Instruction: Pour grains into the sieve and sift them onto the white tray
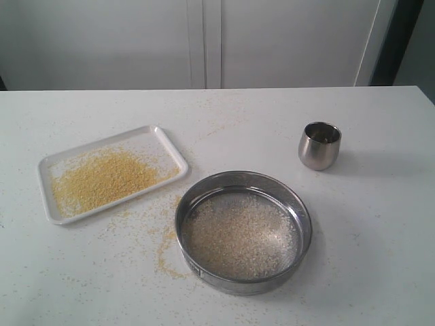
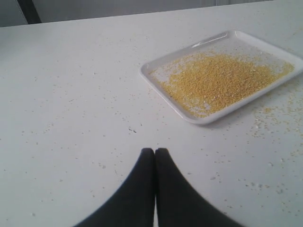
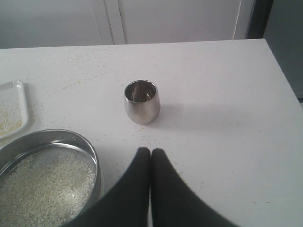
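Note:
The white tray [image 1: 49, 165] lies on the table at the left, carrying a layer of fine golden-yellow grains [image 1: 102, 180]; the left wrist view shows the tray [image 2: 156, 71] and its yellow grains [image 2: 218, 80] too. The steel sieve [image 1: 204, 187] rests on the table in the front middle, holding pale off-white coarse grains [image 1: 238, 234]. The sieve [image 3: 92, 153] also appears in the right wrist view. My left gripper [image 2: 155, 150] is shut and empty, away from the tray. My right gripper [image 3: 151, 151] is shut and empty, held high in front of the sieve and cup. Neither arm shows in the exterior view.
A small rounded steel cup [image 1: 319, 145] stands upright to the right behind the sieve, also visible as the cup [image 3: 141, 101] ahead of my right gripper. Spilled yellow meal [image 1: 165, 248] lies on the table between tray and sieve.

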